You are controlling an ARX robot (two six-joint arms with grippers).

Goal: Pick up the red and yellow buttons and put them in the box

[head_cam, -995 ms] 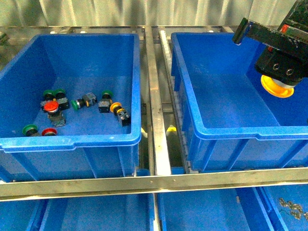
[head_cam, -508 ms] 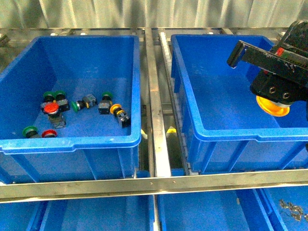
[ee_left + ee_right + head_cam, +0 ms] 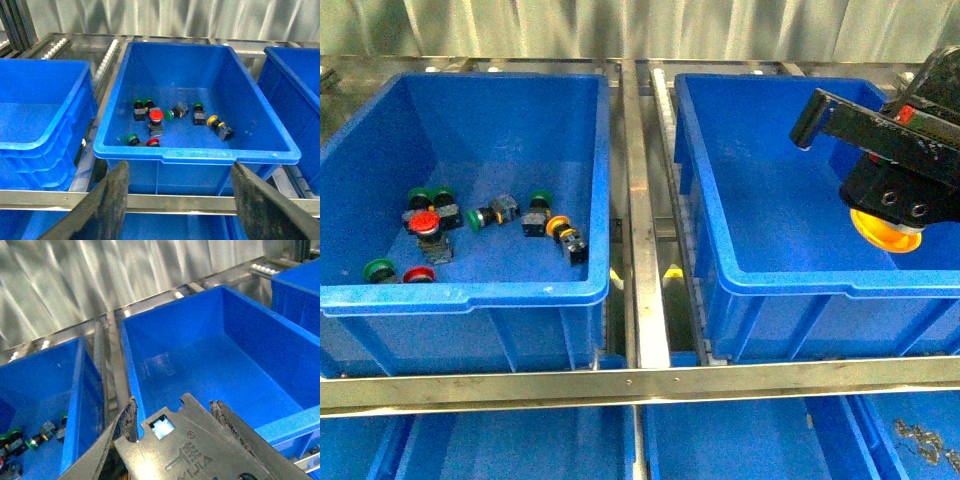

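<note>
Right tool (image 3: 172, 435) clenched on yellow button (image 3: 883, 229), hung over box (image 3: 820, 283), box interior directly beneath tool. Left tool (image 3: 180, 200) released, empty; second crate (image 3: 200, 154) ahead of it held red button (image 3: 156, 115) among other switches.

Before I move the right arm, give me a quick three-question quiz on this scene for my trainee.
1. True or false: the right gripper has empty jaws.
2. How many red-capped push-button switches lie in the left large blue plastic crate? A one, B two, C four.
3. Fill in: the left gripper has its jaws ____.
Key: 1 false, they clamp a yellow-capped push-button switch above the right large blue plastic crate; 2 B; 3 open.
</note>
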